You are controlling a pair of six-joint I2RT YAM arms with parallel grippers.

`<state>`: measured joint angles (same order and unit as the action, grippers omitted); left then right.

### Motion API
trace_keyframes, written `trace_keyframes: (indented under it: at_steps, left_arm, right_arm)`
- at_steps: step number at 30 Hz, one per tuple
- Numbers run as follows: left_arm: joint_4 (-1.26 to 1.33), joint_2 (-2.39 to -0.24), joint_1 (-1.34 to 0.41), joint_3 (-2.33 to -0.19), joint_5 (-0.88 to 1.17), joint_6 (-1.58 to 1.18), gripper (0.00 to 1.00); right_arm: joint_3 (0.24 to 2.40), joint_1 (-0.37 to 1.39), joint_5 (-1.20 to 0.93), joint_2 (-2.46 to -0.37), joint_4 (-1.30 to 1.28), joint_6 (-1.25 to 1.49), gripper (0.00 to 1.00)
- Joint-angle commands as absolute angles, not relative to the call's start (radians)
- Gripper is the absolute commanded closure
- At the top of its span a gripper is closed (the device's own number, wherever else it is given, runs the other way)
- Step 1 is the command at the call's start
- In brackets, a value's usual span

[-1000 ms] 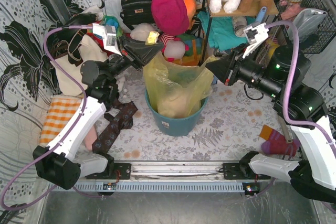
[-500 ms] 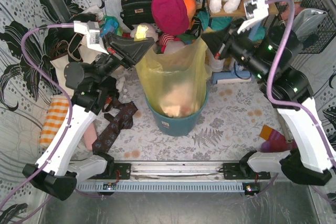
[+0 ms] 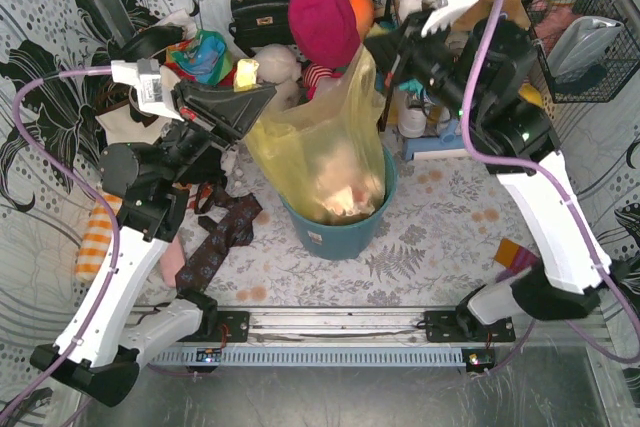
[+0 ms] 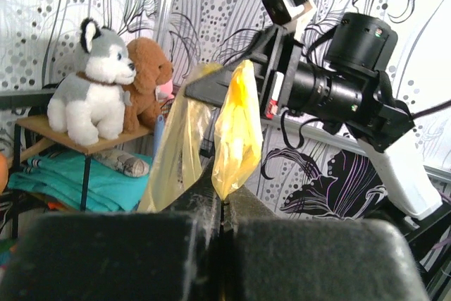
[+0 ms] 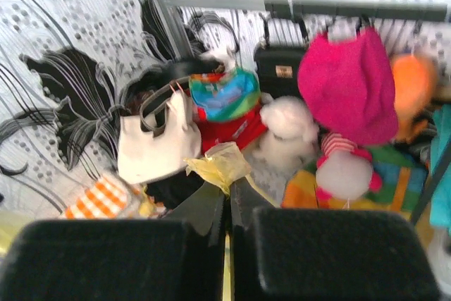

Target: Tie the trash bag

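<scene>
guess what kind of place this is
Probably a robot test cell dressed as a cluttered home corner: a metal mounting rail, patterned sheet walls, plush toys and a handbag behind the teal bucket.

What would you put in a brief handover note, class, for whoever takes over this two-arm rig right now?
Left gripper: shut on one top corner of the thin translucent yellow-green plastic trash bag.
Right gripper: shut on the opposite top corner.
Bag: mouth stretched upward, lower part inside the teal round plastic bucket.
Done: both corners gripped and raised.
Left: cross the corners and knot them; no knot visible.
</scene>
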<state>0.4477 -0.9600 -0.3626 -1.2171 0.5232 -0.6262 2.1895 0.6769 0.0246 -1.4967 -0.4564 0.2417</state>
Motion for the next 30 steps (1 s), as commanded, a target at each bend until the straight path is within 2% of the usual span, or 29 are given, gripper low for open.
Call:
trace_keyframes:
  at_steps: [1, 5, 8, 10, 14, 16, 18, 19, 20, 23, 25, 27, 29, 30]
  left_arm:
    - [0.465, -0.946, -0.356, -1.135, 0.490, -0.650, 1.00]
    - [0.541, -0.957, -0.357, -1.052, 0.518, -0.679, 1.00]
    - [0.555, -0.964, -0.357, -1.045, 0.504, -0.678, 1.00]
    - [0.525, -0.968, -0.357, -1.070, 0.479, -0.661, 0.96]
    - [0.475, -0.976, -0.356, -1.141, 0.438, -0.631, 0.69]
    - [0.465, -0.985, -0.357, -1.188, 0.435, -0.623, 0.45]
    - [0.432, -0.994, -0.356, -1.247, 0.426, -0.614, 0.34]
    - [0.397, -1.001, -0.357, -1.286, 0.420, -0.606, 0.29]
    - [0.344, -1.009, -0.357, -1.333, 0.415, -0.595, 0.28]
    - [0.230, -1.034, -0.357, -1.465, 0.416, -0.567, 0.28]
    - [0.190, -1.051, -0.357, -1.535, 0.440, -0.574, 0.28]
    - [0.169, -1.076, -0.358, -1.601, 0.482, -0.603, 0.29]
    - [0.171, -1.104, -0.378, -1.645, 0.513, -0.648, 0.32]
    - [0.167, -1.115, -0.402, -1.658, 0.514, -0.649, 0.32]
  right_arm:
    - [1.847, 0.680, 0.072, -1.305, -0.330, 0.269, 1.00]
    - [1.596, 0.680, 0.115, -1.171, -0.258, 0.312, 1.00]
    - [1.559, 0.680, 0.103, -1.135, -0.236, 0.314, 1.00]
    - [1.574, 0.680, 0.078, -1.125, -0.220, 0.303, 1.00]
    - [1.642, 0.680, 0.032, -1.136, -0.203, 0.283, 1.00]
    - [1.684, 0.680, -0.006, -1.151, -0.212, 0.272, 1.00]
    - [1.708, 0.680, -0.048, -1.161, -0.221, 0.269, 1.00]
    - [1.710, 0.680, -0.061, -1.161, -0.226, 0.267, 0.92]
    - [1.710, 0.680, -0.069, -1.160, -0.228, 0.267, 0.86]
    - [1.701, 0.680, -0.073, -1.147, -0.236, 0.265, 0.83]
    - [1.694, 0.680, -0.063, -1.136, -0.237, 0.261, 0.88]
    - [1.692, 0.680, -0.061, -1.127, -0.237, 0.255, 0.88]
    - [1.697, 0.680, -0.059, -1.126, -0.243, 0.248, 1.00]
    - [1.699, 0.680, -0.056, -1.127, -0.244, 0.244, 1.00]
